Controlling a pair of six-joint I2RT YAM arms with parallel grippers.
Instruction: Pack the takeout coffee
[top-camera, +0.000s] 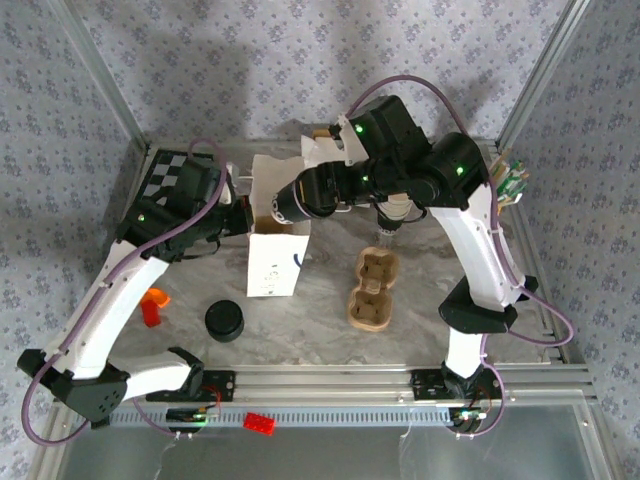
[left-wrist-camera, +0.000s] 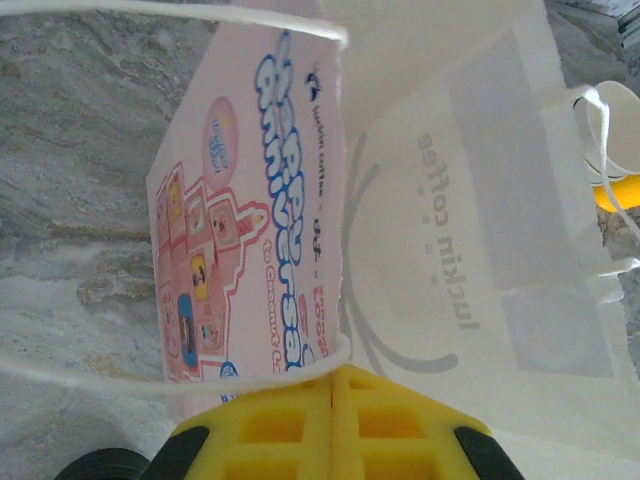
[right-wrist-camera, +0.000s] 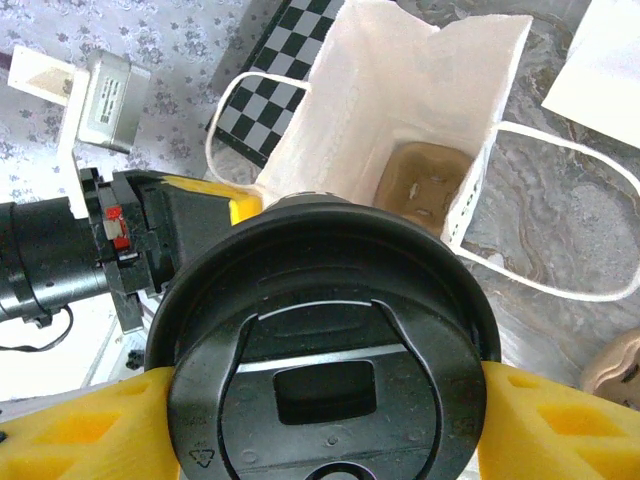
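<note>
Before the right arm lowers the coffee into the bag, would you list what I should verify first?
1. Right gripper shut on the takeout coffee: ok.
2. Left gripper pinching the paper bag wall: ok.
3. Bag mouth open: ok.
4. Pulp cup tray lying in the bag's bottom: ok.
5. Cup lined up over a tray pocket: cannot tell.

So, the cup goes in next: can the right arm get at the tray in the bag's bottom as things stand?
Likely yes: the left gripper holds the bag open, and the tray lies bare beyond the coffee in the right gripper.
</note>
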